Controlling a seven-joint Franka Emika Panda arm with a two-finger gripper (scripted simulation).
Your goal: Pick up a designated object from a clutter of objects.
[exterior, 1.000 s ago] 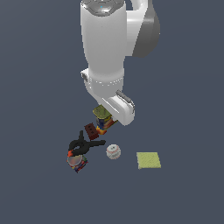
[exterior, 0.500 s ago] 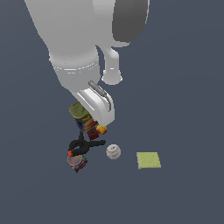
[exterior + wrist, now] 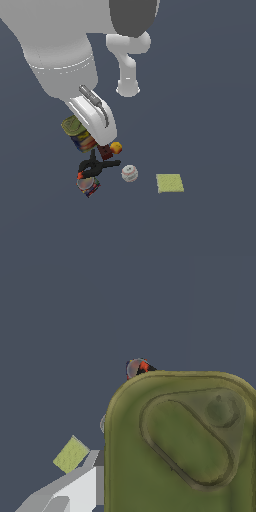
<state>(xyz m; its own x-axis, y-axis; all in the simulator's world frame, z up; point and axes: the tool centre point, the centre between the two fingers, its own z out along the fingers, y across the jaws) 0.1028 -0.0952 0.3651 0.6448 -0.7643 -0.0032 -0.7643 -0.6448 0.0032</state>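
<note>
In the exterior view, I see my gripper (image 3: 86, 134) clenched on the olive-topped can (image 3: 75, 129), lifted above the black clamp (image 3: 95, 166), brown block (image 3: 105, 151), orange ball (image 3: 116, 147), baseball (image 3: 129, 173), yellow-green pad (image 3: 169, 183) and second can (image 3: 86, 185). In the wrist view, the can's olive top (image 3: 185, 446) fills the lower right of the frame, close to the camera.

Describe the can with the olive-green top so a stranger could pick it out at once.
Start at the big white robot arm and follow it down to its lower end, above the small clutter of objects. There, against the arm on the exterior view's left, sits the olive-topped can, tilted. Its blue, orange and yellow label and green lid set it apart from the silvery-topped can lower down by the black clamp.
</note>
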